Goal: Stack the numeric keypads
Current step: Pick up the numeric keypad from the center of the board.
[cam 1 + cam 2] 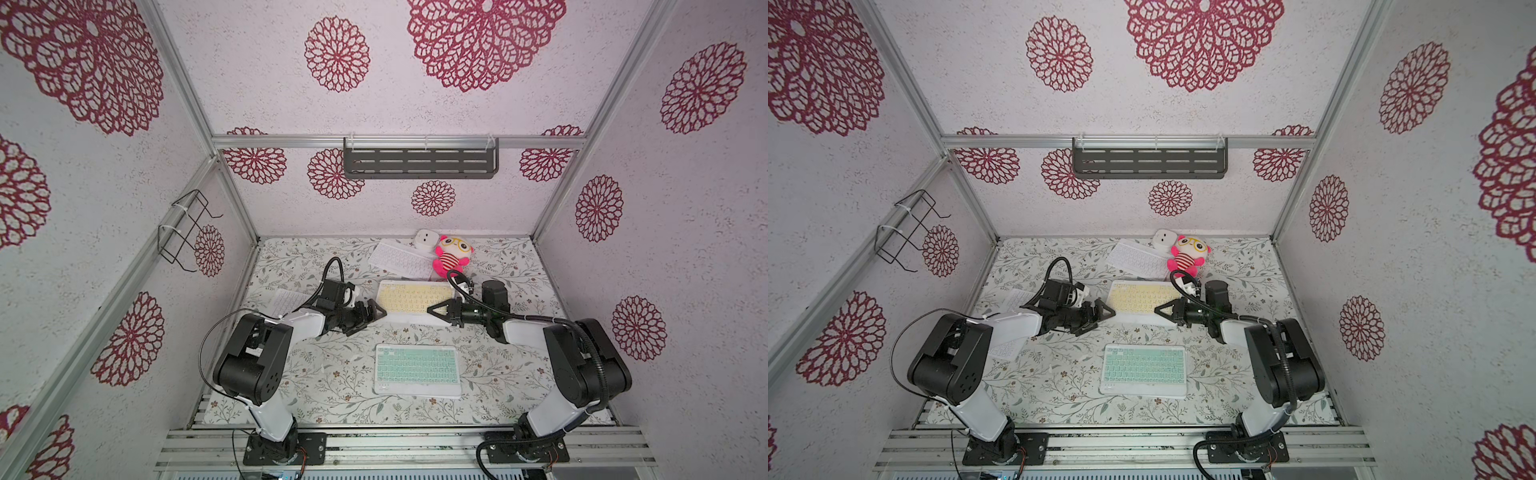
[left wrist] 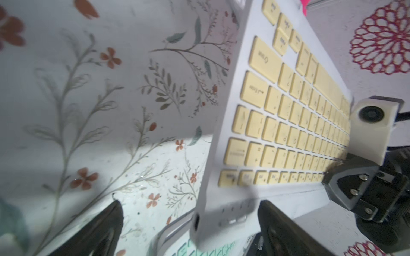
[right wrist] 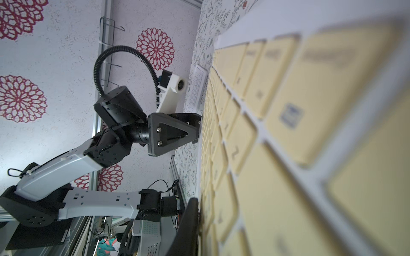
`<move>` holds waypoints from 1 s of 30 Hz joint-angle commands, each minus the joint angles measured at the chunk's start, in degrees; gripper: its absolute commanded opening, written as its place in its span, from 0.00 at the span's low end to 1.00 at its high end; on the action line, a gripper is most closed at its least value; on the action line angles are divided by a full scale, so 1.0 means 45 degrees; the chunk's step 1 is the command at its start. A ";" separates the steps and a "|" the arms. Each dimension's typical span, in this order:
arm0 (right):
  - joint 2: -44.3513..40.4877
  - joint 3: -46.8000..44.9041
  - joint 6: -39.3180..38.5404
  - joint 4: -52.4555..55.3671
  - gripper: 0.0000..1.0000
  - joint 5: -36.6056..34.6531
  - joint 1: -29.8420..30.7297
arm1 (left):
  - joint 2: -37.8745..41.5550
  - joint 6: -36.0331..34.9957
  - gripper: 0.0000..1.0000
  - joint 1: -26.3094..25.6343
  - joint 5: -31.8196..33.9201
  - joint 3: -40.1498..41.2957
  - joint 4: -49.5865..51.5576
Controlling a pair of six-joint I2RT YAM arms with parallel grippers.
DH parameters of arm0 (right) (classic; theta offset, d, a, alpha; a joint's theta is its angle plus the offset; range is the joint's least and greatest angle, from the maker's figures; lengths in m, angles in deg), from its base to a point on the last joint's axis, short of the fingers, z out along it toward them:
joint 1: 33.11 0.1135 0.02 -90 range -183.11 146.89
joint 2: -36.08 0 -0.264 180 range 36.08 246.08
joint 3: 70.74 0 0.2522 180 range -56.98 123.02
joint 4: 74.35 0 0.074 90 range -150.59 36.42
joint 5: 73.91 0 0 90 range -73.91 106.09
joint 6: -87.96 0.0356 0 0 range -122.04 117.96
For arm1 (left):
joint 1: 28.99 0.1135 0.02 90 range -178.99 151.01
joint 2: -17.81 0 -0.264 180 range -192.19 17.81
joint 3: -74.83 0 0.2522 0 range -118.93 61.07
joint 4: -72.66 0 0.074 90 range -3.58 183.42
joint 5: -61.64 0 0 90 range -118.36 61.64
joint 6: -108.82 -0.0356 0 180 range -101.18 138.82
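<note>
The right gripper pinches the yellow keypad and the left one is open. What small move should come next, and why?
Probably close the left gripper on the left edge of the yellow keypad. In the left wrist view its open fingers seem to straddle that raised corner, while the right gripper is shut on the opposite edge.

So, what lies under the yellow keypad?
The flowered table top; another white-framed keypad shows beyond the yellow keypad. Its keys are mostly in view.
</note>
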 commanded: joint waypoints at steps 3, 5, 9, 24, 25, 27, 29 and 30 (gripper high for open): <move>-0.0935 0.0004 -0.0416 -0.0280 0.14 0.1039 0.0070 | 0.0246 -0.0067 1.00 0.0127 -0.1387 -0.0238 -0.1732; -0.1038 -0.0035 -0.0495 -0.0118 0.15 0.1049 0.0128 | 0.0197 -0.0020 0.95 0.0135 -0.1533 -0.0298 -0.1997; -0.1291 -0.0309 -0.0301 -0.0481 0.15 0.1044 0.0232 | 0.0087 0.0332 0.79 0.0138 -0.1967 -0.0336 -0.2837; -0.1831 -0.1335 0.1163 -0.2376 0.34 0.1059 0.0327 | 0.1072 0.2685 0.30 0.0073 -0.3235 0.1209 -0.6951; -0.1805 -0.1356 0.1220 -0.2466 0.36 0.1046 0.0324 | 0.1205 0.2864 0.28 0.0069 -0.3285 0.1358 -0.7256; -0.1728 -0.1414 0.1412 -0.2796 0.36 0.1044 0.0317 | 0.1536 0.3111 0.23 0.0068 -0.3298 0.1656 -0.7632; -0.1688 -0.1483 0.1624 -0.3142 0.39 0.1017 0.0317 | 0.1810 0.3240 0.19 0.0069 -0.3307 0.1850 -0.7737; -0.1679 -0.1522 0.1687 -0.3240 0.44 0.0988 0.0324 | 0.1947 0.3341 0.16 0.0068 -0.3317 0.1944 -0.7844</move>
